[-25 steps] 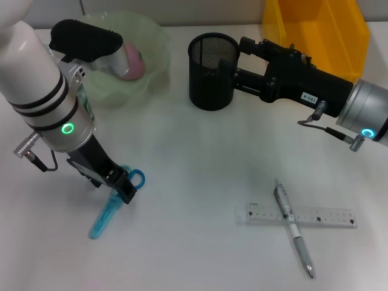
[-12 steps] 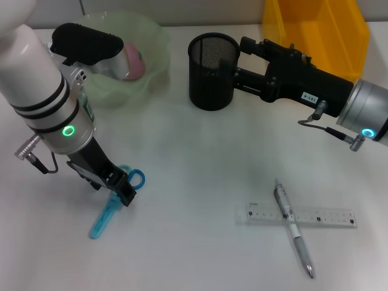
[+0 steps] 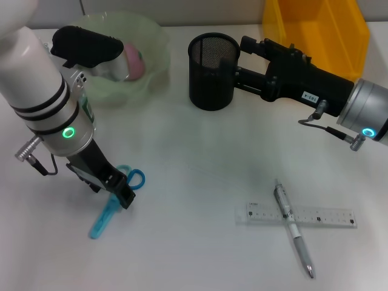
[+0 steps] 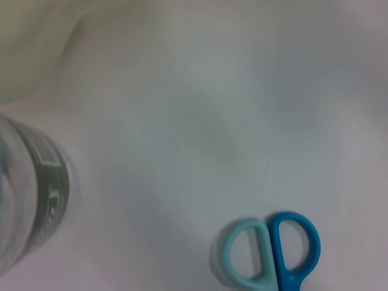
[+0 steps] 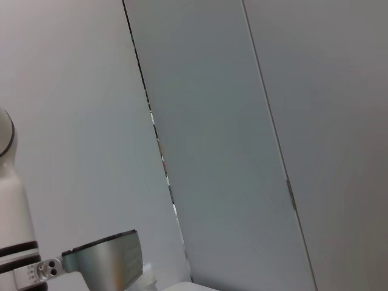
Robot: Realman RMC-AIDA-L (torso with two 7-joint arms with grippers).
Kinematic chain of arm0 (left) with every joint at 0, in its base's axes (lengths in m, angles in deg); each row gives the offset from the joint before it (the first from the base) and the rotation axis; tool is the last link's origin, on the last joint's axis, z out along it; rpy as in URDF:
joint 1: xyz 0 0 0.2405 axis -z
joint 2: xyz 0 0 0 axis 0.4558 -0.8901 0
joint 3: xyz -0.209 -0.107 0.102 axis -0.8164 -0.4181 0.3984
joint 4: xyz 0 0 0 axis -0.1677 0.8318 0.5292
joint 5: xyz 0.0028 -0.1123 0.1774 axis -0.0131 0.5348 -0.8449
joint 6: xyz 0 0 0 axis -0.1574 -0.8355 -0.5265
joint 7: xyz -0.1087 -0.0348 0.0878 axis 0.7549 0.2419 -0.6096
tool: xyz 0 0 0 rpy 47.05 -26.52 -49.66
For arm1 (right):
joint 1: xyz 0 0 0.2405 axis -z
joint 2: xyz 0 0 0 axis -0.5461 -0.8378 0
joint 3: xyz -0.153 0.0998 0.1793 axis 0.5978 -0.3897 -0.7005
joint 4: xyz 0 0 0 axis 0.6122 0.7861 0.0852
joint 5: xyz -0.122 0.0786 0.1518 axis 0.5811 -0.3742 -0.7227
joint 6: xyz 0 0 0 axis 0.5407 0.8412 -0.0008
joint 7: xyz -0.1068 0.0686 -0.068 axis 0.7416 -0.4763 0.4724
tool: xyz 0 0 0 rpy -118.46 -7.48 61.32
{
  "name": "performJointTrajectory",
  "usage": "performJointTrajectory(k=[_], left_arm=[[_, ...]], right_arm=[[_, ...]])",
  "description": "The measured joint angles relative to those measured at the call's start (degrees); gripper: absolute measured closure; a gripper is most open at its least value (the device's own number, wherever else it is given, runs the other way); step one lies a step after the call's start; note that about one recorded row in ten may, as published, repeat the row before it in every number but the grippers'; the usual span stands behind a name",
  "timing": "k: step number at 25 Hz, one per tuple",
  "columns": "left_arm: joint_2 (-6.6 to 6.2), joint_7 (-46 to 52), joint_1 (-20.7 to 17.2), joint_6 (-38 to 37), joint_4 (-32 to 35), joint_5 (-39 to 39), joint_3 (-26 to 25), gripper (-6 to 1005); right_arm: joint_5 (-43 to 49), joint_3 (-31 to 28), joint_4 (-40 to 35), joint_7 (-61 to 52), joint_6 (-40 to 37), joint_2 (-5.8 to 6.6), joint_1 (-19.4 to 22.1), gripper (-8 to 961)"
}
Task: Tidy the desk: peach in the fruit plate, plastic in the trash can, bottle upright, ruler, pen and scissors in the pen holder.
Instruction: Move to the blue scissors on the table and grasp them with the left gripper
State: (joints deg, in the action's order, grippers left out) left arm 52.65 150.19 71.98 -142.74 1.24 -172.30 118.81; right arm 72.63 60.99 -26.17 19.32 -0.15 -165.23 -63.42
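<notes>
I have the left gripper (image 3: 124,197) low over the blue-handled scissors (image 3: 112,203) lying flat on the white bench (image 3: 194,182); whether its fingers are apart, I cannot tell. Right gripper (image 3: 245,60) braces the black mesh pen holder (image 3: 212,70), seemingly to steady it; finger state unclear.

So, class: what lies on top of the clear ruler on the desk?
A silver pen lies across the ruler, crossing it near its middle. The strip of ruler directly beneath the pen is covered; nothing else rests on it.
</notes>
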Motion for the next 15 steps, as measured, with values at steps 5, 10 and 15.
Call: performJointTrajectory(k=[5,10,15], left_arm=[[0.0,0.0,0.2,0.1,-0.4,0.1,0.3,275],[0.0,0.0,0.4,0.3,-0.4,0.1,0.5,276],[0.0,0.0,0.7,0.7,-0.6,0.1,0.6,276]], right_arm=[[0.0,0.0,0.0,0.0,0.0,0.0,0.0,274],[0.0,0.0,0.0,0.0,0.0,0.0,0.0,274],[0.0,0.0,0.0,0.0,0.1,0.0,0.0,275]])
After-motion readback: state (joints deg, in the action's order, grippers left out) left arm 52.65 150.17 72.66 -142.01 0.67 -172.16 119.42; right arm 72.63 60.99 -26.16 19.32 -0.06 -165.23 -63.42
